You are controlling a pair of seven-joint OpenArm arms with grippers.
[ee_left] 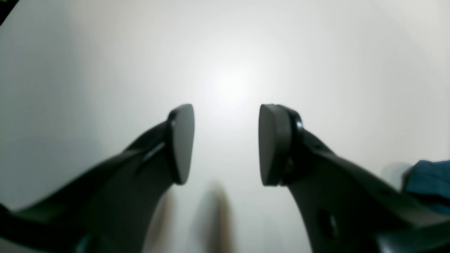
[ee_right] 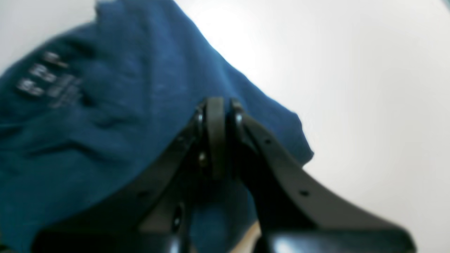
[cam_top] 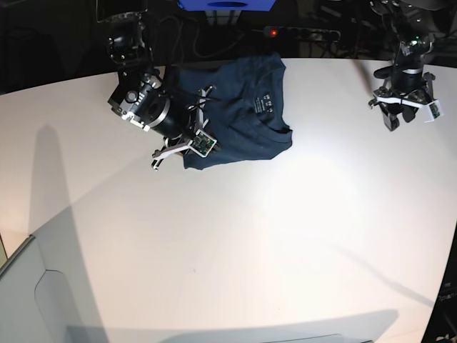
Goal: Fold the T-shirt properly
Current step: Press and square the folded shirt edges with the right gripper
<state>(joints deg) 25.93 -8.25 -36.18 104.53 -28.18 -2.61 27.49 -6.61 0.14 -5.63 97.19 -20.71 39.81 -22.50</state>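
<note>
Black fingers (ee_left: 182, 144) of the left gripper (ee_left: 226, 144) fill the bottom of the left wrist view, part open with nothing between the pads, only the bare white table (ee_left: 105, 70) behind them. At the far right edge, a blue scrap of the T-shirt (ee_left: 427, 177) peeks in past the right-hand finger (blurry, can't tell which part).

Right wrist view: the right gripper (ee_right: 217, 137) has its pads pressed flat together, right over the T-shirt (ee_right: 88, 133). Whether any cloth is pinched between them I cannot tell, the tips are soft and out of focus. The white printed label (ee_right: 45, 79) shows at upper left on the fabric. One edge of the cloth runs diagonally down to a corner at mid-right, with white table (ee_right: 351, 88) beyond it.

Base view: the T-shirt (cam_top: 243, 118) lies bunched in a rough folded block at the table's (cam_top: 250, 250) far edge, left of centre, label (cam_top: 262, 104) facing up. The right gripper (cam_top: 207, 107) hangs over the shirt's left side, raised well above it. The left gripper (cam_top: 394, 123) hangs at the far right (well apart from the shirt), over bare table.
</note>
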